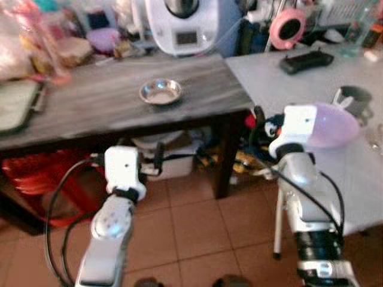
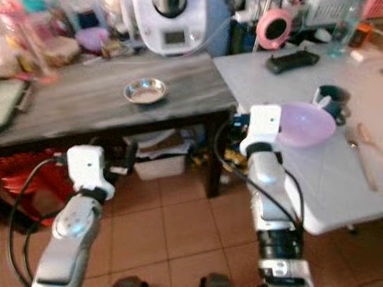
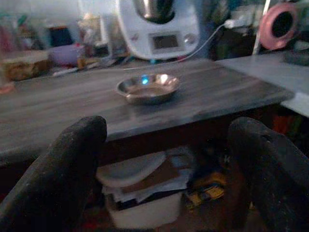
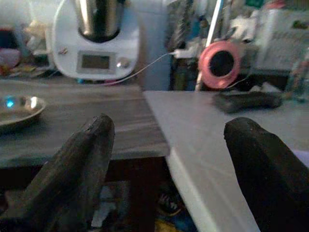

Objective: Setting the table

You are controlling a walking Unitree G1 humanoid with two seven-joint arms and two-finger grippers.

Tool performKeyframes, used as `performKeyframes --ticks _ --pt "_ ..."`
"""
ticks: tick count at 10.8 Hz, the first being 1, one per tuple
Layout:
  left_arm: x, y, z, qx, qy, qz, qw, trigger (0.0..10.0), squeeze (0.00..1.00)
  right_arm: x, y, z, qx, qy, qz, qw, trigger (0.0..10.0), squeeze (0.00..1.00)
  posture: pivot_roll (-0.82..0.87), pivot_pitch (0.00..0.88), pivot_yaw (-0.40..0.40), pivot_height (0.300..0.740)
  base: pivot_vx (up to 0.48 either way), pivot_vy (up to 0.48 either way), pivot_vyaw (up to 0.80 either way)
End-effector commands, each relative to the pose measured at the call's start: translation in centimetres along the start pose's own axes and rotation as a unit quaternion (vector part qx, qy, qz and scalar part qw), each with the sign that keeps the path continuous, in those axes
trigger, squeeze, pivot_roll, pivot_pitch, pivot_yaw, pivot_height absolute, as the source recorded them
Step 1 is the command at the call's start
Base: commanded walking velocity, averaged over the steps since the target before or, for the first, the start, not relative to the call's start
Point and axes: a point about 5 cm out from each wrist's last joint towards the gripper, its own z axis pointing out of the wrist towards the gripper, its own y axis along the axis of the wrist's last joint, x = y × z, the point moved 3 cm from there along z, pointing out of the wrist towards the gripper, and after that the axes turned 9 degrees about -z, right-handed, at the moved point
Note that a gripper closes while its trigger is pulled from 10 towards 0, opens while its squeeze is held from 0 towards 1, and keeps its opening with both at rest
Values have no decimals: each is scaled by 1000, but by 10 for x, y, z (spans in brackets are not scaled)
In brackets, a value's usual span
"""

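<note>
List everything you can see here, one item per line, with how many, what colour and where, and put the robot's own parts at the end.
Wooden table: one, dark grey-brown, ahead on the left.
White table: one, pale, ahead on the right, butting against the wooden one.
Metal bowl: one, silver, on the wooden table.
Plastic bowl: one, pale purple, on the white table beside the right arm.
Kitchen machine: one, white, at the back of the wooden table.
Pink roll: one, pink, behind the white table.
Black device: one, black, on the white table.
Storage box: one, whitish, under the wooden table.
Left pincer: one, black fingers, open, facing the wooden table.
Right pincer: one, black fingers, open, at the white table's edge.
</note>
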Motion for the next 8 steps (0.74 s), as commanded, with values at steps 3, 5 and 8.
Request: performKeyframes --ticks 3,5,8 --pt "14 -2 -6 10 30 12 999 10000 0 7 6 -3 -12 15 7 1000 10000 0 52 43 32 740 0 0 0" --pt "16 0 -7 8 33 18 999 10000 0 6 6 -3 -12 14 7 1000 10000 0 56 62 34 740 0 0 0" --pt "19 6 -7 2 38 25 999 10000 0 6 9 -4 -18 13 8 1000 10000 0 61 90 44 740 -310 0 0"
